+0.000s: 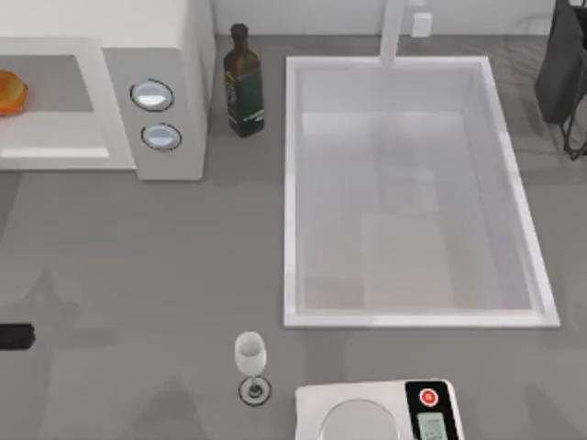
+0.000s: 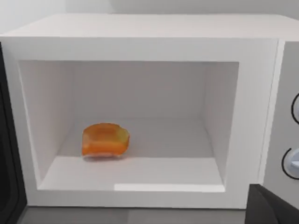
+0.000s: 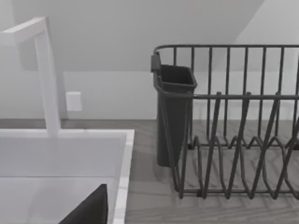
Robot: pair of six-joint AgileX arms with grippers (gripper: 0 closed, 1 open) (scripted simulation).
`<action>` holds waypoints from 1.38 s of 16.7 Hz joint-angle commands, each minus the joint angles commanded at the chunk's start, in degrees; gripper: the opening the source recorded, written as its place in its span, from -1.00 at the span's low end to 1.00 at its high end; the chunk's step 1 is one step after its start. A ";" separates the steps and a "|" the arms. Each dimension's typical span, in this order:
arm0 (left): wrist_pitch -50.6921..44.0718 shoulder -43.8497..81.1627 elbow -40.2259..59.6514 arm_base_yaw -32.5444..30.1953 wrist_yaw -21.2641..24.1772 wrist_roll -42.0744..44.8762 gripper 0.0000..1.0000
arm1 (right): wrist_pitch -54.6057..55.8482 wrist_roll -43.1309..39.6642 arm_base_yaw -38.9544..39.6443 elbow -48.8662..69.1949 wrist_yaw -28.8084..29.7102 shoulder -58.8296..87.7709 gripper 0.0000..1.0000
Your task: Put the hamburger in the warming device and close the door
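Observation:
The white microwave (image 1: 165,55) stands at the table's back left with its cavity open. In the left wrist view the microwave (image 2: 140,49) faces me, and the orange-tan hamburger (image 2: 105,140) lies on the cavity floor, toward one side, with nothing touching it. From above, the hamburger (image 1: 9,92) shows at the picture's left edge inside the cavity. A dark upright strip beside the opening looks like the swung-open door (image 2: 7,154). A dark part of my left gripper (image 2: 273,207) sits in front of the microwave, outside the cavity. My right gripper (image 3: 88,210) hovers by the sink near the dish rack.
A dark bottle (image 1: 243,82) stands right of the microwave's two knobs (image 1: 156,115). A big white sink (image 1: 293,192) with a faucet fills the middle right. A wine glass (image 1: 250,362) and a white scale (image 1: 381,412) are at the front; a dark dish rack (image 3: 233,140) stands back right.

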 joint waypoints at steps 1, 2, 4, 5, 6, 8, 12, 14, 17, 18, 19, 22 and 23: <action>1.10 0.91 -0.19 1.21 1.21 0.01 -1.00 | 0.00 0.00 0.00 0.00 0.00 0.00 1.00; 1.87 1.54 -0.32 2.07 2.07 0.02 -1.00 | 0.00 0.00 0.00 0.00 0.00 0.00 1.00; 2.19 1.79 -0.37 2.44 2.44 0.02 -1.00 | 0.00 0.00 0.00 0.00 0.00 0.00 1.00; 2.19 1.79 -0.37 2.44 2.44 0.02 -1.00 | 0.00 0.00 0.00 0.00 0.00 0.00 1.00; 2.06 1.76 -0.12 2.26 2.26 0.06 -1.00 | 0.00 0.00 0.00 0.00 0.00 0.00 1.00; 1.58 2.43 0.53 2.87 2.53 0.58 -1.00 | 0.00 0.00 0.00 0.00 0.00 0.00 1.00; -3.95 10.96 8.75 9.85 5.80 6.53 -1.00 | 0.00 0.00 0.00 0.00 0.00 0.00 1.00; -8.59 18.81 15.91 15.49 8.57 11.25 -1.00 | 0.00 0.00 0.00 0.00 0.00 0.00 1.00; -17.13 34.55 29.41 25.45 13.61 19.48 -1.00 | 0.00 0.00 0.00 0.00 0.00 0.00 1.00; -20.20 40.56 34.35 28.91 15.44 22.40 -1.00 | 0.00 0.00 0.00 0.00 0.00 0.00 1.00; -23.31 46.76 39.34 32.36 17.34 25.38 -1.00 | 0.00 0.00 0.00 0.00 0.00 0.00 1.00; -32.51 65.18 53.97 42.07 23.22 34.34 -1.00 | 0.00 0.00 0.00 0.00 0.00 0.00 1.00; -35.37 70.84 58.57 44.96 25.16 37.21 -1.00 | 0.00 0.00 0.00 0.00 0.00 0.00 1.00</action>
